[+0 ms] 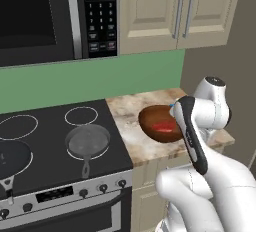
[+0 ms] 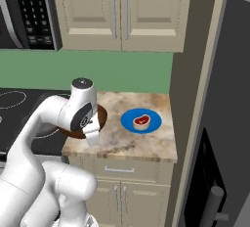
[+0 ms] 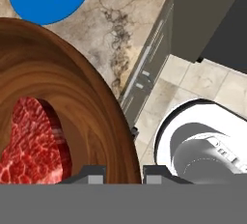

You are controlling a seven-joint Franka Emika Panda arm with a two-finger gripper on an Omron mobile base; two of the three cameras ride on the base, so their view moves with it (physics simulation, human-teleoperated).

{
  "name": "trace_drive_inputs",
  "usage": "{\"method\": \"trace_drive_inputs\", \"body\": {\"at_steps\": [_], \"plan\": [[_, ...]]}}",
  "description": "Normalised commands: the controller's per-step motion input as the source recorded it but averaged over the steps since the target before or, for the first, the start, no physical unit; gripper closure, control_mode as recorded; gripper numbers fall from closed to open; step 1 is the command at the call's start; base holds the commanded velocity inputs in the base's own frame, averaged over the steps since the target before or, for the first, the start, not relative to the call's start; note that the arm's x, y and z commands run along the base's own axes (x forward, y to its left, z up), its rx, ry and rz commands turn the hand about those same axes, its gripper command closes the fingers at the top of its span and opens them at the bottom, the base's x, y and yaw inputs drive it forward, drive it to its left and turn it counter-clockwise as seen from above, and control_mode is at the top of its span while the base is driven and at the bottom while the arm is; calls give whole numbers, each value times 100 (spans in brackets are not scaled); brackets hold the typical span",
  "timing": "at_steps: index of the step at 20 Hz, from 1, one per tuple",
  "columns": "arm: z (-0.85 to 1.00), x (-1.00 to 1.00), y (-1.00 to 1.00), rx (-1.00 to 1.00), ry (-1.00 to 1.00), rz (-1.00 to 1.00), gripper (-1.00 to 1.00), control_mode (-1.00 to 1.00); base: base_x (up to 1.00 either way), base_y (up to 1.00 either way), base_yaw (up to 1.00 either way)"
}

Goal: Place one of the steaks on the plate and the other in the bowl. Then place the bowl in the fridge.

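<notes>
The dark brown bowl point(image 3: 72, 88) is held up above the counter's front, and my gripper point(image 3: 124, 175) is shut on its near rim, one fingertip on each side of the wall. The all-red steak point(image 3: 29, 146) lies inside the bowl point(image 1: 155, 118); the same steak point(image 1: 162, 126) shows there from the left base. To the bowl's right, the blue plate point(image 2: 154, 120) holds the steak with the pale fat rim point(image 2: 141, 121). My arm hides most of the bowl point(image 2: 101, 116) from the right base. The grey fridge point(image 2: 215, 99) stands shut at the right end of the counter.
The marble counter point(image 2: 122, 143) is narrow, between the black stove and the fridge. Two frying pans point(image 1: 87, 141) point(image 1: 10, 158) sit on the stove, a microwave point(image 1: 50, 16) hangs above it, and cream wall cabinets point(image 2: 117, 11) hang over the counter.
</notes>
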Motion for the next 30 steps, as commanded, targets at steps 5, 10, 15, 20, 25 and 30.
{"method": "trace_drive_inputs", "body": {"at_steps": [5, 10, 15, 20, 25, 30], "plan": [[23, -15, -1, -6, 0, -2, 100, -100, 0, 0, 0], [0, 0, 0, 0, 0, 0, 100, -100, 0, 0, 0], [0, -3, 0, 0, 0, 0, 100, 100, -6, 0, 0], [0, 0, 0, 0, 0, 0, 100, 100, -67, 0, 0], [0, 0, 0, 0, 0, 0, 100, 100, -93, -2, 0], [0, 0, 0, 0, 0, 0, 100, 100, -95, 0, 0]]}}
